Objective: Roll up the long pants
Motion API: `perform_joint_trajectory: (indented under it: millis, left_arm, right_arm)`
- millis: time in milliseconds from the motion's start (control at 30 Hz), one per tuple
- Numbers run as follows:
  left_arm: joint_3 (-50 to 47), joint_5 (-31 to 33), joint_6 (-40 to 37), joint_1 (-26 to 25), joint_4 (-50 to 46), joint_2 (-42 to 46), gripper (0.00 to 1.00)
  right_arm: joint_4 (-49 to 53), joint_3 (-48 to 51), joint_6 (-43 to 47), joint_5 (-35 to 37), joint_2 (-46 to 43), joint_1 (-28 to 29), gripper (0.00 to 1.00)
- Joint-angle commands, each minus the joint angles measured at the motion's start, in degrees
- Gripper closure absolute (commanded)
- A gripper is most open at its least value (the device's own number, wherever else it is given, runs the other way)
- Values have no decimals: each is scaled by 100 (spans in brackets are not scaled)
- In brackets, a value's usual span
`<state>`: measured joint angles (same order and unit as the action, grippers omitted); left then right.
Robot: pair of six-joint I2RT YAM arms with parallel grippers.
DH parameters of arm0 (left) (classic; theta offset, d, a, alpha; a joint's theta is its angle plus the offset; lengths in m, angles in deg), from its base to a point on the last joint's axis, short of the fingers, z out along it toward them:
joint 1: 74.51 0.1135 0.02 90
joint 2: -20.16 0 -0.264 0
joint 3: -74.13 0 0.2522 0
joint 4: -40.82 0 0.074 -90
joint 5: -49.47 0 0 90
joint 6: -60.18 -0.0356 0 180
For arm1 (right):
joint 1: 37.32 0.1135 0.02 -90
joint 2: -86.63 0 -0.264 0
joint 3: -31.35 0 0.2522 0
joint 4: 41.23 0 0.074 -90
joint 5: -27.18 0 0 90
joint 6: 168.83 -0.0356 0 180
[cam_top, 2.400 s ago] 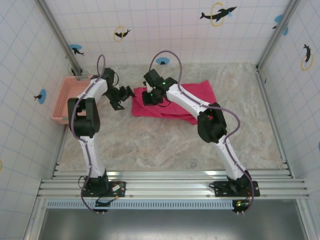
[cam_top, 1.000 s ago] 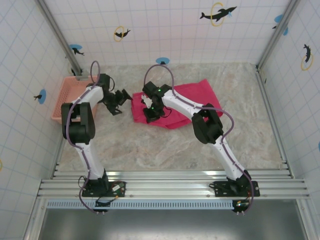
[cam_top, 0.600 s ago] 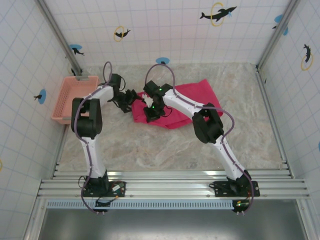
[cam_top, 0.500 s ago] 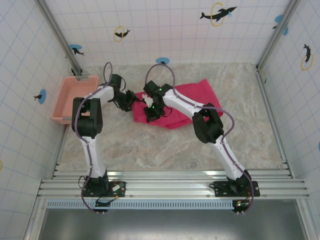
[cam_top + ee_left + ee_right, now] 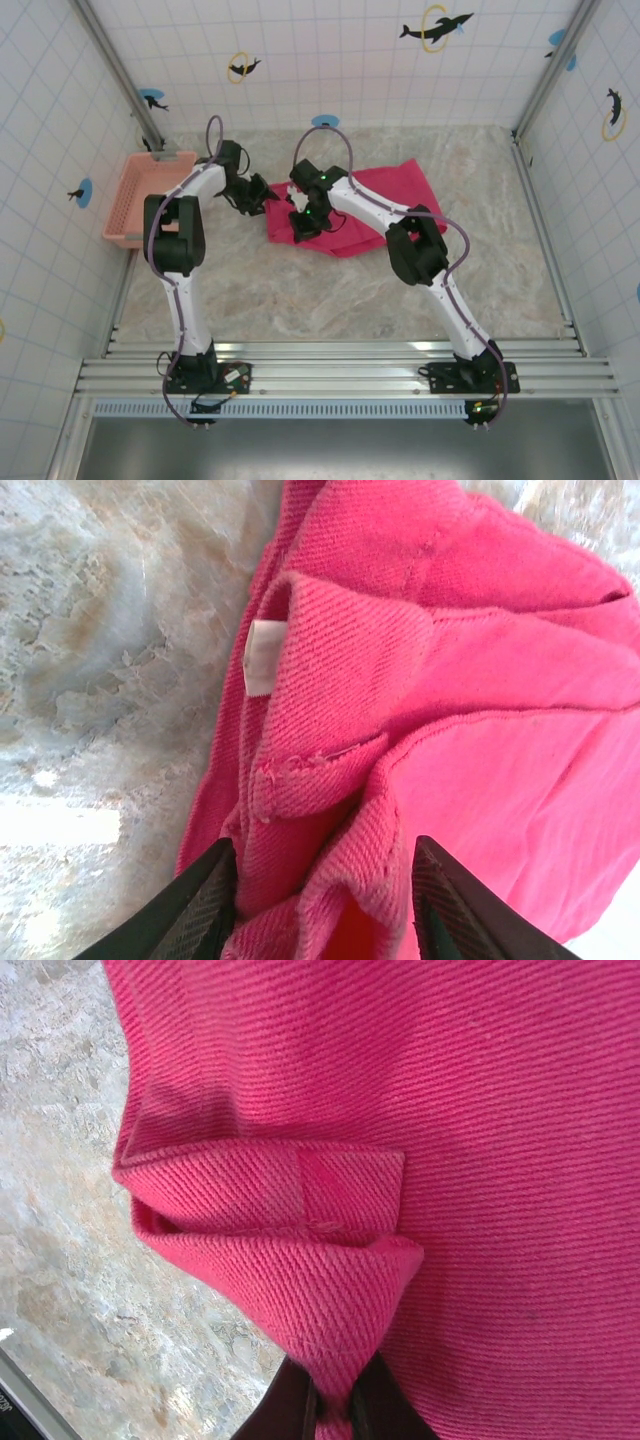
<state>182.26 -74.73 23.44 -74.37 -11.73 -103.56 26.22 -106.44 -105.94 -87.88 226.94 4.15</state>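
Tools on both arms meet at the left end of the long pants (image 5: 400, 185), which lie folded flat on the far middle of the tabletop (image 5: 300, 290). The right tool (image 5: 335, 1408) is pinched tight on a small folded corner of the pink cloth. The left tool (image 5: 325, 905) stands at a middling width, with a thick bunched hem packed between its fingers (image 5: 205, 905) but not yet gripped. A white label (image 5: 262, 657) shows on the seam just beyond that tool. The rest of the garment stretches away to the right of the two tools, and a pale pink basket (image 5: 130, 195) sits well apart by the left wall. The step in hand appears to be the first turn of the roll. Done well, both tools would lift the edge only slightly, stay level with each other and carry it over toward the right, keeping the turn tight and even. One side running ahead would likely skew the roll.
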Motion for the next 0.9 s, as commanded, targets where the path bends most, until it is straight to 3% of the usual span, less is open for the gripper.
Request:
perform_joint_trajectory:
  millis: [0,300,500,600,700,867]
  left_arm:
    - [137,42,-369,11,-488,195,56]
    - [135,52,-546,21,-759,206,61]
    - [161,175,-645,51,-898,304,78]
    - [166,151,-654,82,-898,309,80]
    - [180,115,-684,109,-933,322,79]
    - [288,181,-928,113,-1179,290,75]
  right_arm:
    - [27,-76,-65,-20,158,-120,99]
    - [98,-177,-53,-139,249,-193,98]
    - [193,-167,12,-140,264,-192,98]
    - [252,-166,59,-115,271,-192,98]
    - [293,-157,83,-104,299,-201,93]
    - [352,-157,54,-37,317,-210,73]
